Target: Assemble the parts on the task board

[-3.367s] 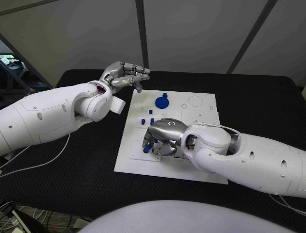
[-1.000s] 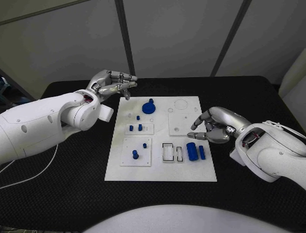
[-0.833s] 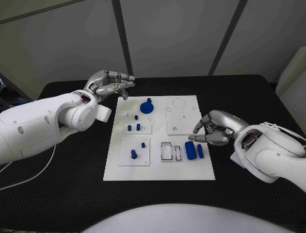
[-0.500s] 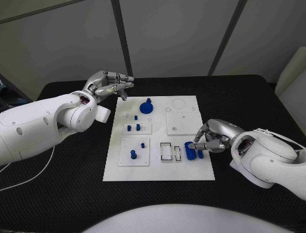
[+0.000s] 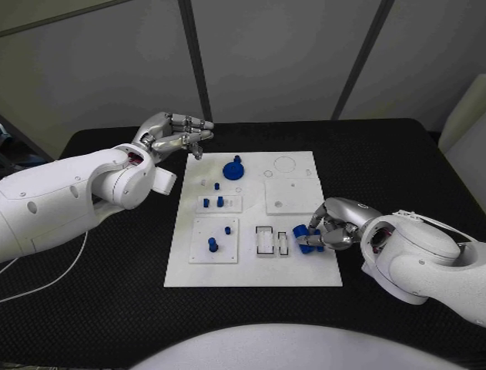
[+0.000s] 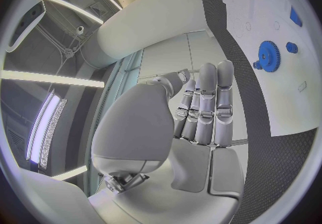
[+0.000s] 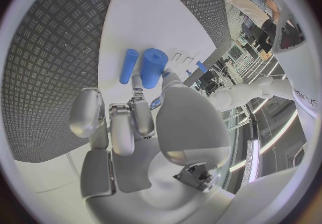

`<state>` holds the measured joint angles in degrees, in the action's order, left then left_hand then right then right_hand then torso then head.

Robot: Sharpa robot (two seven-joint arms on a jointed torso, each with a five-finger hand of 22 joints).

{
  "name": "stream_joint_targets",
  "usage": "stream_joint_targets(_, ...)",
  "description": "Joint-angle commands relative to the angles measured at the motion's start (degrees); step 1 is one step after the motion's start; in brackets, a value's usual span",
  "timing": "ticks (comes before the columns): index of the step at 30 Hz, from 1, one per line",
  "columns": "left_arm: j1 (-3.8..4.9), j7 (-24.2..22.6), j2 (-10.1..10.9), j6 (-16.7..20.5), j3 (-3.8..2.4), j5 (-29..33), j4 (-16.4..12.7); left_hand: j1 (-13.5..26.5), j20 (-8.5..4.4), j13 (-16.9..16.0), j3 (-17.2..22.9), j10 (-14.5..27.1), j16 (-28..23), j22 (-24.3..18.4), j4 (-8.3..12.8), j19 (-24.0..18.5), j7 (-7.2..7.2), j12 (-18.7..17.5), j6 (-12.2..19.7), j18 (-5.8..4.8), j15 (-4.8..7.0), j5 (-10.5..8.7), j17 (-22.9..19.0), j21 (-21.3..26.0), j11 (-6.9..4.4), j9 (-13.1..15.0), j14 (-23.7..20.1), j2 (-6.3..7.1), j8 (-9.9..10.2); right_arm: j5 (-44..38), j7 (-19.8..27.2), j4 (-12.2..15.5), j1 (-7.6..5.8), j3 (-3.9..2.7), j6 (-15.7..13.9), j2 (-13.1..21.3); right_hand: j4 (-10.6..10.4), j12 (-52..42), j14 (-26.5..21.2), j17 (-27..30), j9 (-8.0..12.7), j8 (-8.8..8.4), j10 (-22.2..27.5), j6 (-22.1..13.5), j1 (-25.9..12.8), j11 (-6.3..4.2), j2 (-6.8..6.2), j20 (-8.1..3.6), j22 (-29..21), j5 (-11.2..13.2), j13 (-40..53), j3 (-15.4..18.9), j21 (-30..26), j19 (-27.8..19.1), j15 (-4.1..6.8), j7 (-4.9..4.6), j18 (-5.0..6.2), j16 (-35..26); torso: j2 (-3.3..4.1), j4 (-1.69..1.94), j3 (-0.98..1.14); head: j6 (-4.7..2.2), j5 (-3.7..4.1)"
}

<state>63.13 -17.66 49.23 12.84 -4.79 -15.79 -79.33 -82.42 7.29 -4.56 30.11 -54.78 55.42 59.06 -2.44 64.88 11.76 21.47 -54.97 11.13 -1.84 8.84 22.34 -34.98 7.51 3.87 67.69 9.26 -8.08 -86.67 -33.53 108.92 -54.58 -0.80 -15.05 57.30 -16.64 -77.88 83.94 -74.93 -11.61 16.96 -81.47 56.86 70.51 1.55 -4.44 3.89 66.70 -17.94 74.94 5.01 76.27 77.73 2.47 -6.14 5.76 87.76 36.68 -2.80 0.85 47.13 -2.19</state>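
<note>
Black, with a woven diamond texture, the bench (image 5: 109, 301) carries the flat white rectangular task board (image 5: 252, 216) at its middle. On the board's near right part two smooth blue cylinders lie side by side: a thick cylinder (image 7: 153, 67) and a slimmer cylinder (image 7: 128, 66) just beside it, both seen clearly in the right wrist view. The silver right hand (image 5: 333, 223) is lowered over this pair in the head view, its fingers (image 7: 134, 114) curled down toward the thick cylinder; whether that piece is actually pinched or not cannot be told. Just beside the cylinders two narrow rectangular slots (image 5: 272, 241) are cut into the board. On a raised square plate at the near left a small blue peg (image 5: 212, 245) stands upright, with a smaller peg (image 5: 228, 230) near it. Farther back two short blue pegs (image 5: 212, 203) stand in another plate, and a round toothed blue gear (image 5: 234, 169) lies near the board's far left part, with a small blue knob (image 6: 291, 47) just beside it in the left wrist view. The left hand (image 5: 176, 131) is held in the air beyond the board's far left corner, its fingers (image 6: 208, 103) pressed together and curled, nothing held in them.
</note>
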Motion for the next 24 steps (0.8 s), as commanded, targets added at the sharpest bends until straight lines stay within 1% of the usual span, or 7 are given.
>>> stream_joint_targets(1, 0.07, -0.6, 0.0, -0.5, -0.04, 0.2, -0.1, 0.6, 0.25, 0.1, -0.2, 0.2, 0.1, 0.1, 0.2, -0.3, -0.03, 0.2, 0.5, -0.67, -0.29, -0.14, -0.1, 0.4, -0.02, 0.0, -0.1, -0.05, -0.2, -1.1, -0.9, -0.3, 0.18, 0.04, 1.7, -0.4, 0.0, -0.1, 5.2, -10.9, -0.2, 0.38, -0.5, 0.1, -0.5, -0.14, 0.24, -0.06, 0.2, -0.2, 1.4, 0.4, 0.3, 0.6, 0.00, 0.23, -1.04, 0.4, 0.02, -0.08, -0.01, 0.08, -0.07)
stream_joint_targets(6, 0.06, -0.6, 0.1, -0.5, -0.04, 0.2, -0.2, 0.7, 0.27, 0.1, -0.2, 0.3, 0.1, 0.0, 0.2, -0.3, -0.05, 0.3, 0.5, -0.67, -0.30, -0.14, -0.1, 0.4, -0.02, 0.0, -0.2, -0.07, -0.3, -1.5, -1.4, -1.2, 0.65, 0.12, 2.2, -1.3, 0.1, -0.2, 5.3, -11.0, -0.4, 0.60, -0.5, 0.2, -0.4, -0.22, 0.50, -0.09, 0.3, -0.2, 1.5, 0.6, 0.4, 0.6, 0.05, 0.33, -1.06, 0.4, 0.04, 0.00, -0.05, 0.03, 0.00)
stream_joint_targets(11, 0.06, -0.6, 0.2, -0.5, -0.04, 0.2, -0.3, 0.9, 0.29, 0.1, -0.3, 0.4, 0.1, 0.0, 0.1, -0.3, -0.03, 0.4, 0.5, -0.68, -0.32, -0.14, -0.2, 0.4, 0.00, 0.0, -0.2, -0.11, -0.3, -1.1, -2.0, -1.9, 0.97, 0.17, 1.3, -2.1, 0.1, -0.2, 5.2, -10.9, -0.8, 0.98, -0.7, 0.5, 0.0, -0.38, 1.20, -0.18, 0.4, -0.7, 1.8, 0.8, 0.5, 0.6, 0.18, 0.51, -1.06, 0.4, 0.08, -0.02, -0.06, -0.07, -0.18)
stream_joint_targets(18, 0.06, -0.6, 0.3, -0.4, -0.04, 0.2, -0.3, 1.2, 0.33, 0.1, -0.3, 0.5, 0.1, 0.0, -0.1, -0.3, -0.02, 0.5, 0.6, -0.68, -0.36, -0.14, -0.2, 0.5, 0.01, 0.0, -0.2, -0.24, -0.4, 0.5, -2.8, -1.9, 1.14, 0.20, -2.7, -2.3, 0.3, -1.1, 5.3, -11.3, -2.1, 2.11, -1.6, 2.2, 1.5, -1.06, 3.03, -0.63, 1.0, -4.7, 3.2, 1.0, 0.8, 0.9, 0.73, 1.28, -1.16, 0.5, -0.04, -0.04, -0.03, -0.03, -0.28)
stream_joint_targets(20, 0.06, -0.6, 0.3, -0.4, -0.04, 0.2, -0.4, 1.2, 0.33, 0.1, -0.3, 0.5, 0.1, 0.0, -0.1, -0.3, -0.02, 0.5, 0.6, -0.68, -0.36, -0.14, -0.2, 0.5, 0.01, 0.0, -0.2, -0.24, -0.4, 0.7, -2.4, -1.7, 1.16, 0.20, -5.0, -2.2, 0.4, -1.6, 5.3, -11.4, -2.7, 2.49, -2.0, 3.0, 2.4, -1.41, 3.54, -0.85, 1.3, -7.0, 3.8, 0.8, 1.0, 1.0, 1.01, 1.68, -1.21, 0.6, -0.05, -0.08, -0.02, -0.05, -0.41)
stream_joint_targets(22, 0.06, -0.6, 0.4, -0.4, -0.04, 0.2, -0.4, 1.2, 0.33, 0.1, -0.3, 0.5, 0.1, 0.0, -0.1, -0.3, -0.02, 0.5, 0.6, -0.68, -0.36, -0.14, -0.2, 0.5, 0.01, 0.0, -0.2, -0.24, -0.4, 1.2, -1.6, -1.2, 1.17, 0.20, -8.0, -2.0, 0.6, -1.8, 5.3, -11.5, -3.2, 2.74, -2.3, 3.7, 3.4, -1.80, 3.77, -1.15, 1.5, -10.1, 4.1, 0.7, 1.1, 1.2, 1.35, 2.11, -1.25, 0.7, -0.07, -0.12, -0.01, -0.09, -0.61)
stream_joint_targets(24, 0.06, -0.6, 0.4, -0.4, -0.04, 0.2, -0.4, 1.2, 0.33, 0.1, -0.3, 0.5, 0.1, 0.0, -0.1, -0.3, -0.02, 0.5, 0.6, -0.68, -0.36, -0.14, -0.2, 0.5, 0.01, 0.0, -0.2, -0.24, -0.4, 1.6, -0.9, -0.6, 1.17, 0.20, -10.7, -1.8, 0.5, -1.7, 5.4, -11.6, -3.6, 2.82, -2.4, 4.0, 4.0, -2.05, 3.86, -1.39, 1.7, -12.0, 4.2, 0.7, 1.2, 1.2, 1.57, 2.37, -1.28, 0.7, -0.09, -0.16, -0.03, -0.15, -0.57)
